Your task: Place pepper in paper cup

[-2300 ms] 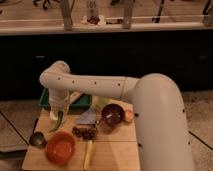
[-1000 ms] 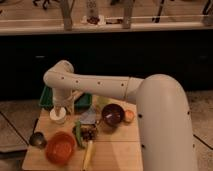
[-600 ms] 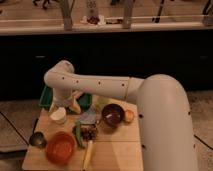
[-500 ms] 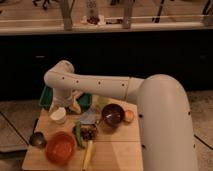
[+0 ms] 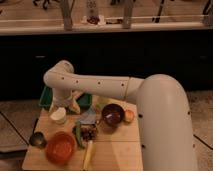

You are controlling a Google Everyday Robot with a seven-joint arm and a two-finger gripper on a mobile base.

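Note:
The dark green pepper [image 5: 78, 134] lies on the wooden table, between the orange bowl [image 5: 60, 147] and a dark clump of food. The white paper cup [image 5: 58, 115] stands upright at the table's back left, and nothing shows inside it. My gripper [image 5: 74, 104] hangs just right of the cup and behind the pepper, at the front edge of a green tray. It is above the table and apart from the pepper. My white arm sweeps in from the right and hides part of the table.
A dark maroon bowl [image 5: 112, 115] stands right of centre with a small orange ball [image 5: 129, 116] beside it. A pale yellow piece [image 5: 88, 154] lies near the front edge. A small metal cup [image 5: 36, 139] sits at the left. The green tray [image 5: 49, 99] is at the back.
My gripper has hardly moved. The pepper has moved away from the cup, while the bowls have stayed in place.

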